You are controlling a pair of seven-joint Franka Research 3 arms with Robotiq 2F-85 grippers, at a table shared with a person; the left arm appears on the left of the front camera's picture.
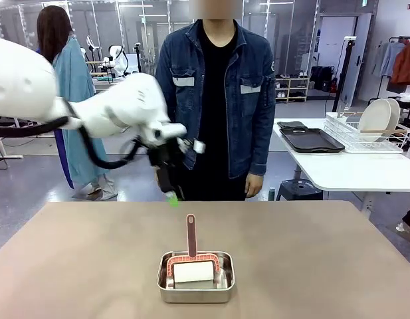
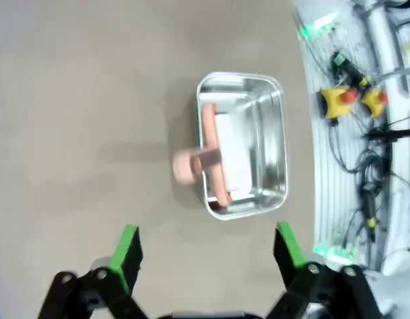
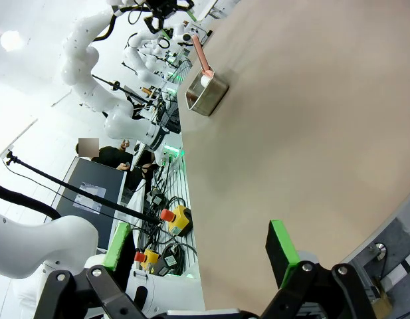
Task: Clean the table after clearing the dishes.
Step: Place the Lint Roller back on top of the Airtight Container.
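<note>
The beige-brown table (image 1: 72,266) carries a small steel pan (image 1: 196,276) near its front middle. A pink-handled cleaning tool (image 1: 191,236) with a white pad stands in the pan, handle pointing to the far side. My left gripper (image 1: 170,193) hangs open, fingers down, above the table just beyond the handle's end. Its wrist view looks down on the pan (image 2: 258,146) and the tool (image 2: 191,163) ahead of the open left gripper (image 2: 205,242). My right gripper (image 3: 201,249) is open near the table's edge, far from the pan (image 3: 206,93). White plates (image 1: 381,116) stand in a wire rack.
A person in a denim jacket (image 1: 218,100) stands at the far edge, hands down. The white side table (image 1: 351,169) at the right holds dark trays (image 1: 311,139) beside the rack. Cables and emergency-stop buttons (image 2: 351,100) lie beyond the table's near edge.
</note>
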